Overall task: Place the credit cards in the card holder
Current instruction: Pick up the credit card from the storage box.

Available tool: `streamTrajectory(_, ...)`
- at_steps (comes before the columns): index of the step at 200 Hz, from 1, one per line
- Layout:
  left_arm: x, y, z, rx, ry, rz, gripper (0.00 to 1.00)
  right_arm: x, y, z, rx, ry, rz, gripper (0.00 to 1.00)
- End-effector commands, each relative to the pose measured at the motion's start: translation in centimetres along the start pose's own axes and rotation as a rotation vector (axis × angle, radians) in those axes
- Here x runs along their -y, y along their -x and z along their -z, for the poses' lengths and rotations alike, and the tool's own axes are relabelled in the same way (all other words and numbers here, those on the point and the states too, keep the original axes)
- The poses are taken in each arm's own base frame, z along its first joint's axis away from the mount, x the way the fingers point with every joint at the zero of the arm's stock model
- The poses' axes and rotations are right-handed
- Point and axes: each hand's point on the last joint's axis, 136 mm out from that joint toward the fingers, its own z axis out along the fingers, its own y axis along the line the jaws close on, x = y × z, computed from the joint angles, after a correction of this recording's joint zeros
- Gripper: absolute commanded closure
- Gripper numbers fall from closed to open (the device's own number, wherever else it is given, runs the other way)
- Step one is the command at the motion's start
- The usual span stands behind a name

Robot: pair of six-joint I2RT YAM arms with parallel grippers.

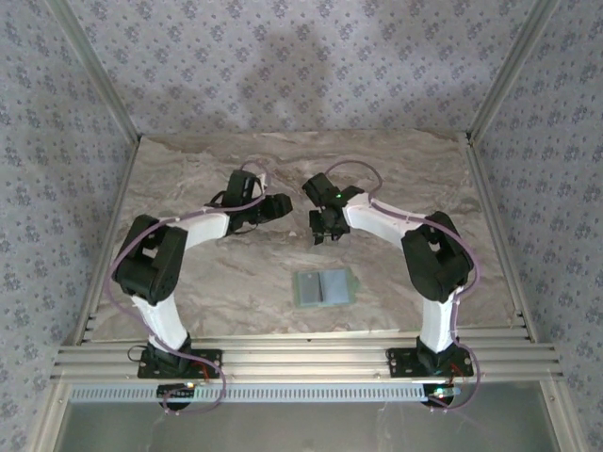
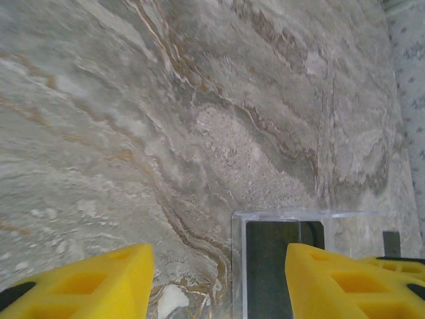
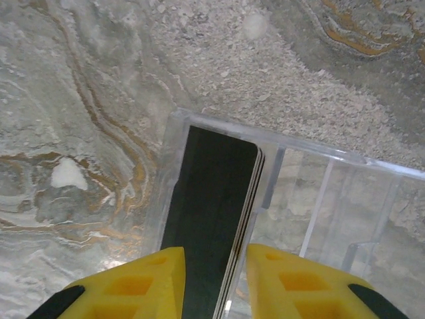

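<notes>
A stack of dark credit cards (image 3: 212, 193) stands on edge at the left end of a clear plastic box (image 3: 319, 199). My right gripper (image 3: 214, 266) has one yellow finger on each side of the stack and is part open above it. In the left wrist view the same clear box (image 2: 299, 214) shows a dark card (image 2: 269, 266) inside it. My left gripper (image 2: 216, 272) stands open, its right finger over the box and its left finger over bare table. The pale grey-green card holder (image 1: 323, 287) lies open flat nearer the arm bases, apart from both the right gripper (image 1: 325, 229) and the left gripper (image 1: 283, 202).
The marble-patterned table (image 1: 236, 169) stretches to patterned walls at the back and both sides. Metal rails (image 1: 301, 363) run along the near edge. The two wrists hang close together over the table's middle.
</notes>
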Motion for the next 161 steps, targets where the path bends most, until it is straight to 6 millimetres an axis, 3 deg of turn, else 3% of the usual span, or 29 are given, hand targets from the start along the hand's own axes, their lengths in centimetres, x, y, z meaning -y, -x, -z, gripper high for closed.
streamTrajectory(1,1.9,0.0,-0.7,-0.023,-0.097,-0.067,0.45,0.5,-0.6,-0.7,-0.028,-0.047,0.007,0.73)
streamTrajectory(66,2.3,-3.3,-3.2,-0.107,-0.116,-0.147,0.45,0.3,-0.8,1.1,-0.006,-0.065,0.039,0.82)
streamTrajectory(161,2.7,-6.5,-4.5,-0.169,-0.130,-0.177,0.51,0.6,-1.3,1.8,-0.032,-0.048,0.072,0.92)
